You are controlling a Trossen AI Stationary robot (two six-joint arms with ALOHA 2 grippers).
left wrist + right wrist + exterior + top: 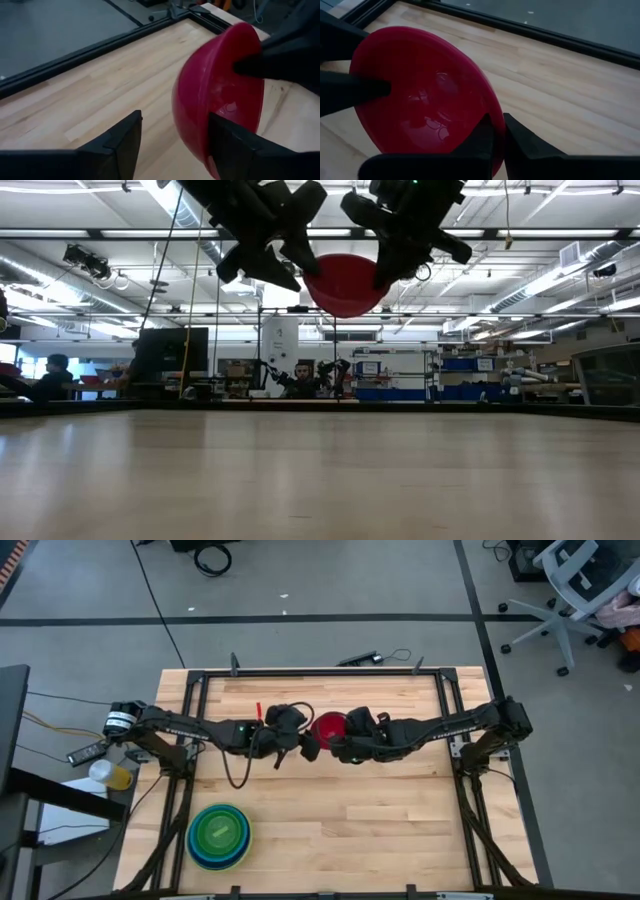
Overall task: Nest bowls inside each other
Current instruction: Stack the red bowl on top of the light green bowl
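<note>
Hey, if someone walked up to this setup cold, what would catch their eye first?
The red bowl, held high above the middle of the table, between the two arms: the right gripper pinches its rim, while the left gripper sits open around its other edge. After that, the stack of nested bowls near the table's front left, a green one on top.

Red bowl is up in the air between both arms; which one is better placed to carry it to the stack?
Probably left. The right hand is pinching the red bowl's rim, but the stack sits on the left side, and the left hand is open around the bowl.
</note>
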